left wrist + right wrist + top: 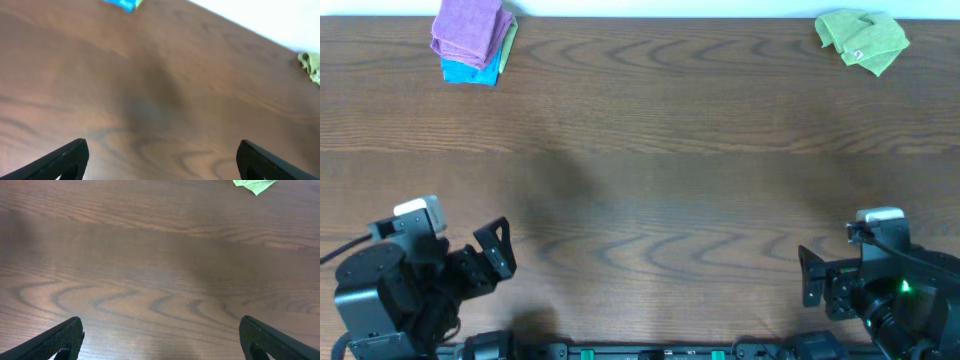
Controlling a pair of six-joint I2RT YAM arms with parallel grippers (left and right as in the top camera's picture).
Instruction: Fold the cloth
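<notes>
Sitting at the bottom edge of the overhead view, both arms are tucked close to their bases. The left gripper (490, 255) is at lower left and the right gripper (812, 278) at lower right. Both have jaws spread wide with nothing between them. The wrist views confirm it: each shows two dark fingertips (70, 160) (65, 339) far apart at the bottom corners, with only bare wood in between. It looks like a rest pose that keeps the work area clear.

The middle of the table (650, 170) is bare brown woodgrain with nothing on it.

At the far edge, upper left of the overhead frame, the cloth (470, 28) lies in a compact, slightly lumpy lilac bundle. It tops a small stack, resting on a blue cloth (470, 70), with a green edge (509, 42) showing at the stack's right side. The stack is well apart from both grippers. The lime-green cloth (862, 40) lies crumpled on its own at upper right.

Judgement: the cloth already looks folded and stacked out of the way, so the fold seems done. If it isn't, the left arm is the better placed to reach it, but it is a long reach.
</notes>
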